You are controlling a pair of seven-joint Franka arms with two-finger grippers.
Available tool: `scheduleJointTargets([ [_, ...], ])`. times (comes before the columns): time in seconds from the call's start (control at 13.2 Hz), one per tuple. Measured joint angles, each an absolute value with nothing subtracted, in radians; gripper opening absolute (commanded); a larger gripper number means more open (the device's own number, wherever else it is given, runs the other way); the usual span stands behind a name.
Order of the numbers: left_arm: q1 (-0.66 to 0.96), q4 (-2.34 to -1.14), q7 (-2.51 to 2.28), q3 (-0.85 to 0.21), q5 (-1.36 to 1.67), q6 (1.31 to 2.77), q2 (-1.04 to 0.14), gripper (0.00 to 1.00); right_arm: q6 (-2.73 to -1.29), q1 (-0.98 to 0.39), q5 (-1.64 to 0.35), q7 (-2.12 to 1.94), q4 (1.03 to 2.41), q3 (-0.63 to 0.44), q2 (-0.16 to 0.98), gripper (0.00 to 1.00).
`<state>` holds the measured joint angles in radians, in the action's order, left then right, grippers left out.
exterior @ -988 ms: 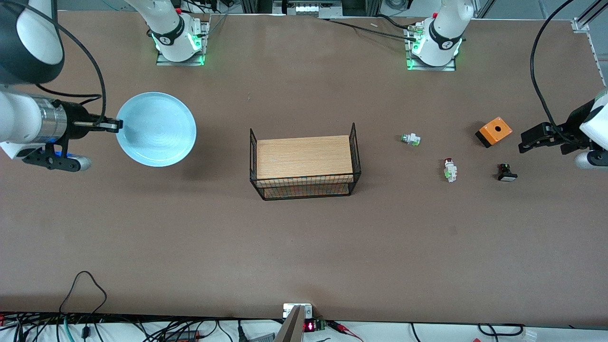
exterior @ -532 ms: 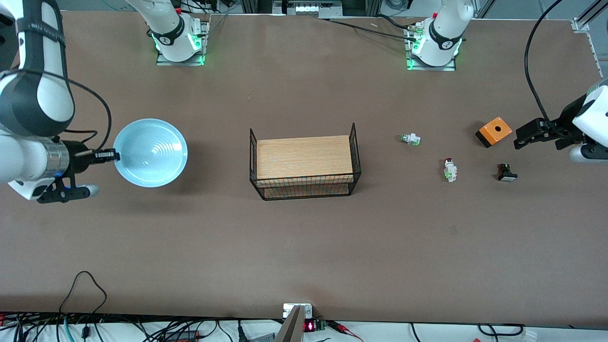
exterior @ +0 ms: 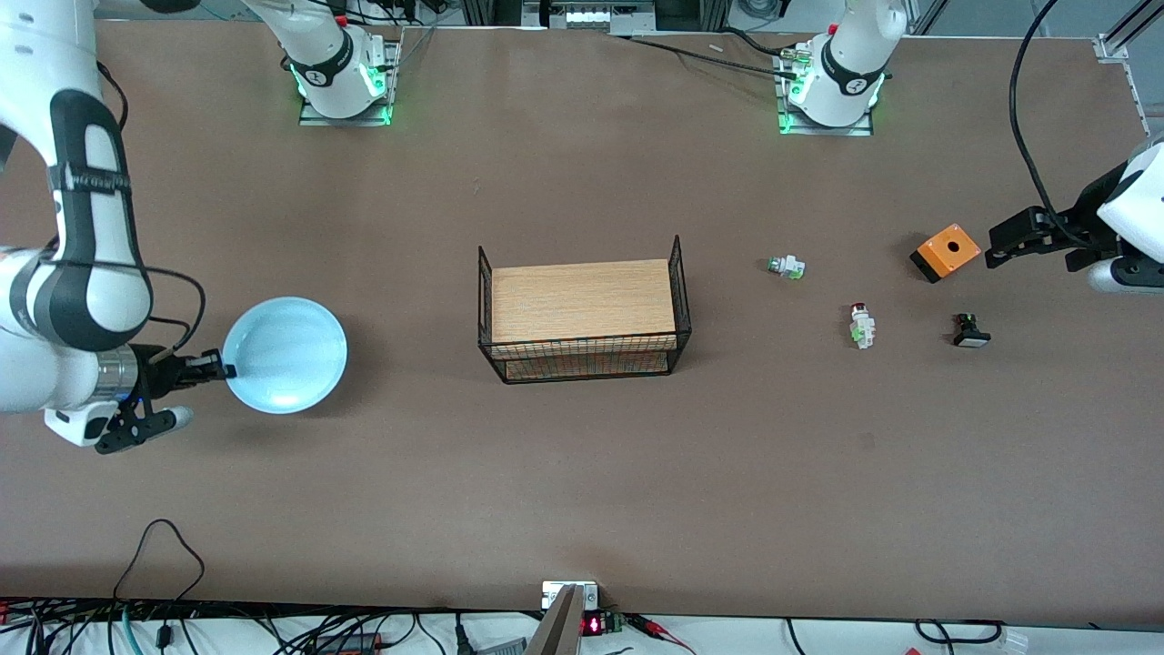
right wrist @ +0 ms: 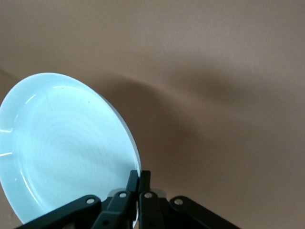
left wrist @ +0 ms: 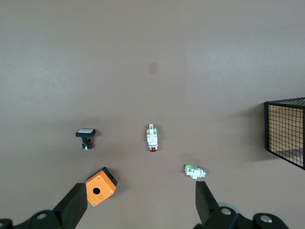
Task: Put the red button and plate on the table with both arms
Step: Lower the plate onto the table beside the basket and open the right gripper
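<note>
Front view is showing me the round pale blue glossy plate [exterior: 285, 355] held up over the right arm's end of the matte brown table [exterior: 582, 482], pinched at its rim by the right gripper [exterior: 218, 370], whose fingers are clamped shut on that edge. I am judging the plate to be stiff, smooth and likely breakable, so a rim pinch is carrying all its weight on one small contact and could slip or twist; setting it down flat and gently looks wise. The tiny red-capped push-button with the whitish body [exterior: 860, 325] is lying on the table toward the left arm's end, light and small, best taken across its blocky body. The left gripper [exterior: 998, 252] is hovering over the table just beside an orange box with a hole [exterior: 946, 252], fingers spread wide and holding nothing. Near the button are a white-green switch without a red cap [exterior: 786, 266] and a black switch with a white face [exterior: 970, 330]; a black wire rack with a wooden top [exterior: 582, 300] is standing mid-table.

The right wrist view is giving me the fingertips [right wrist: 138, 180] closed on the plate's rim, which the front view is only hinting at. The left wrist view is showing the button's red cap end.
</note>
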<state>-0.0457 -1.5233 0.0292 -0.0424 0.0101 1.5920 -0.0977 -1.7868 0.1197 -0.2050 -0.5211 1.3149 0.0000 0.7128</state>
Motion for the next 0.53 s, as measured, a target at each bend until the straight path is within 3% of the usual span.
scheduleJointTargets([
  [0.53, -0.046, -1.523, 0.029, -0.043, 0.01, 1.583, -0.098, 1.0, -2.028, 0.173, -0.299, -0.69, 1.314, 0.001, 0.885, 0.02],
])
